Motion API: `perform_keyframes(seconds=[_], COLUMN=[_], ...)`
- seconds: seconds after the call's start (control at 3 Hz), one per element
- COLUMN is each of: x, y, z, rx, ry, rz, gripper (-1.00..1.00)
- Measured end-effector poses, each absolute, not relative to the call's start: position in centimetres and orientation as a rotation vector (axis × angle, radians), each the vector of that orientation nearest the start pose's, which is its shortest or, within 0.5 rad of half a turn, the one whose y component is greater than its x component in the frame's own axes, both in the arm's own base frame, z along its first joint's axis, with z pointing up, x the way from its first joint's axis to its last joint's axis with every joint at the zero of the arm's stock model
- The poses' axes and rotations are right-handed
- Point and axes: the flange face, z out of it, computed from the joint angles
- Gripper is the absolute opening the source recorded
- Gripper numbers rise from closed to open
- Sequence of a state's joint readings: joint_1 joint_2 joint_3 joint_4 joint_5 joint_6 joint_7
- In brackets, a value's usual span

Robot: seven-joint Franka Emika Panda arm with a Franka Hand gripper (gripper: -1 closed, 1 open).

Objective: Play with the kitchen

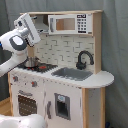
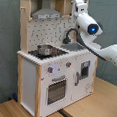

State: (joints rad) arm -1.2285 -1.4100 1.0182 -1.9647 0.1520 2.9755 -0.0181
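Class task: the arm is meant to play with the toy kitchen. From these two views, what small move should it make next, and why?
Probably move the gripper level toward the microwave. In both exterior views the arm's head sits high, level with the upper shelf of the kitchen, holding nothing, while the microwave stands beside it.

White-and-wood kitchen point(image 1: 65, 95) point(image 2: 53, 74) stands upright, pot on stovetop.
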Motion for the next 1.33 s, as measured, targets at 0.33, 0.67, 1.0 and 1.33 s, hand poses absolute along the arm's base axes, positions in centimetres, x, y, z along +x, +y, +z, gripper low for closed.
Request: perform_keyframes(seconds=[0.33,0.67,1.0,1.33], x=[43.0,44.6,45.5,45.6], y=[36.6,36.7,36.6,36.6], z=[69.7,69.8,70.0,70.0], rx=[1.362,1.392,1.412,1.416], ry=[0.386,0.329,0.288,0.280], rz=[1.554,1.549,1.539,1.537], gripper=[1.00,1.00,1.00,-1.00])
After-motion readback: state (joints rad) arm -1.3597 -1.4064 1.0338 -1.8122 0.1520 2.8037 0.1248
